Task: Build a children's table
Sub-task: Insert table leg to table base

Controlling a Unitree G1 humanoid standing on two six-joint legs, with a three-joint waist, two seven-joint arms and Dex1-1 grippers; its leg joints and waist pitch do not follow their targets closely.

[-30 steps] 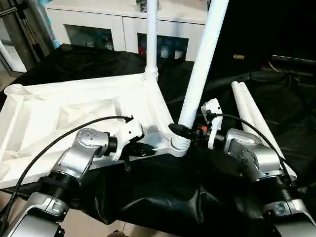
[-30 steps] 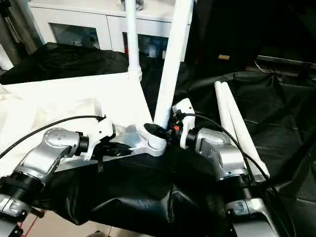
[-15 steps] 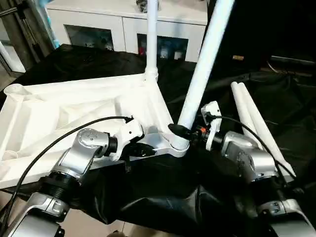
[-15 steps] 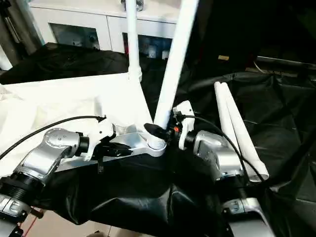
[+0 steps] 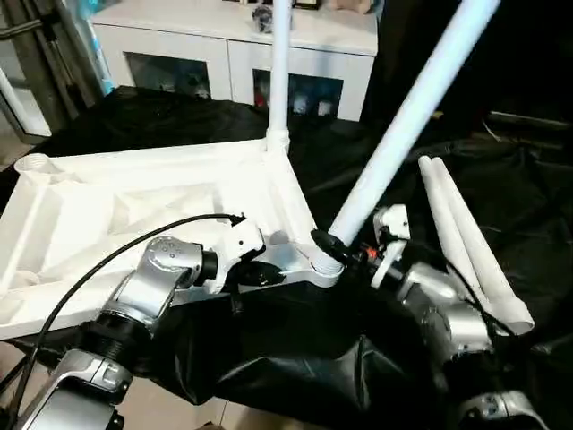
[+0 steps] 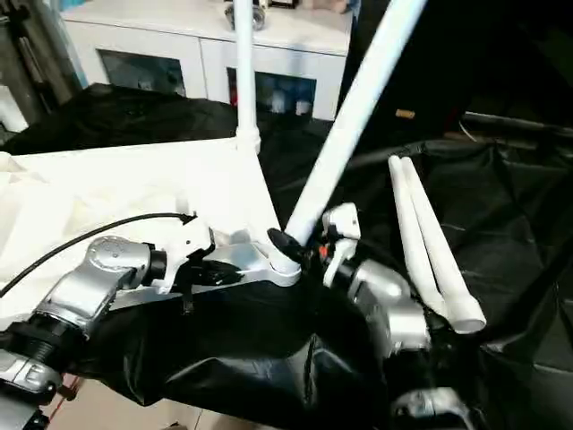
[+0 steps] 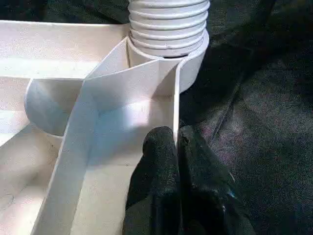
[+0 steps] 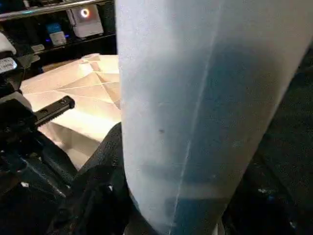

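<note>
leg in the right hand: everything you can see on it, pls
The long white tapered plastic tube leg leans steeply, top tilted to the robot's right, running past the picture's top edge. Its ridged lower end sits in the round corner socket of the upturned white ribbed tabletop, ridges still exposed. The right hand grips it just above the socket. A faint seam runs along it.
</note>
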